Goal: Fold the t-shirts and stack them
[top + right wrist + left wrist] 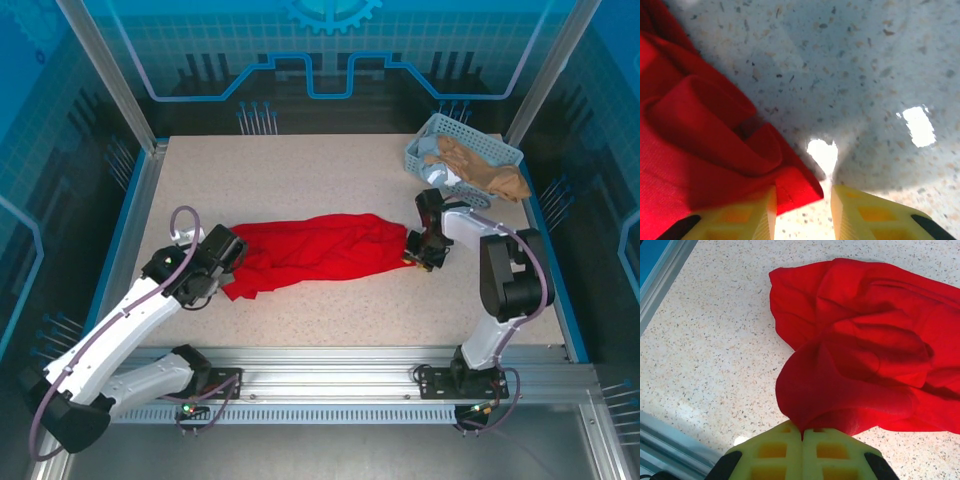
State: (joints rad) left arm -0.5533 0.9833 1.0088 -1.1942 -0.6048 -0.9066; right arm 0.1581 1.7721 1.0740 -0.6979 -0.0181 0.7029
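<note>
red t-shirt (pixel 315 250), where does it lie?
— bunched in a long, crumpled heap on the speckled table (pixel 300 170), on the near side of the pale blue basket (pixel 415 155) and off to its left, apart from it.
and the left gripper (pixel 801 432)?
— at the end of the shirt farthest from the basket. its yellow fingers (pixel 772 450) are pressed together with a fold of the red cloth pinched between them, and the cloth rises from the table into the grip.
the right gripper (pixel 802 200)?
— low at the end of the shirt nearest the basket. its fingers stand apart with bare table showing in the gap. a corner of the red cloth lies against one finger (pixel 757 215), not clamped.
anything in the basket?
— tan and pale cloth (pixel 480 165), heaped up to its rim.
</note>
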